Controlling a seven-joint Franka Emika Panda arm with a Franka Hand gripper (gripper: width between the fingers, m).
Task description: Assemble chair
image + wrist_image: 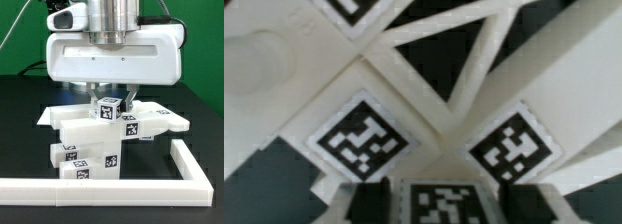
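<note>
The chair (95, 150) stands mid-table as joined white blocky parts with black-and-white tags: a flat slab (150, 122) on top and tagged blocks below. My gripper (108, 100) is straight above it, under the big white wrist housing, shut on a short square tagged post (108, 109) at the chair's top. In the wrist view the post's tag (443, 205) lies between my two dark fingers (370, 203), and the X-braced panel (416, 75) with two diamond tags fills the picture close behind it. The post's lower end is hidden.
The long white L-shaped rail (195, 165) runs along the front of the table and up the exterior view's right, close to the chair's base. The black table (25, 140) shows at the exterior view's left.
</note>
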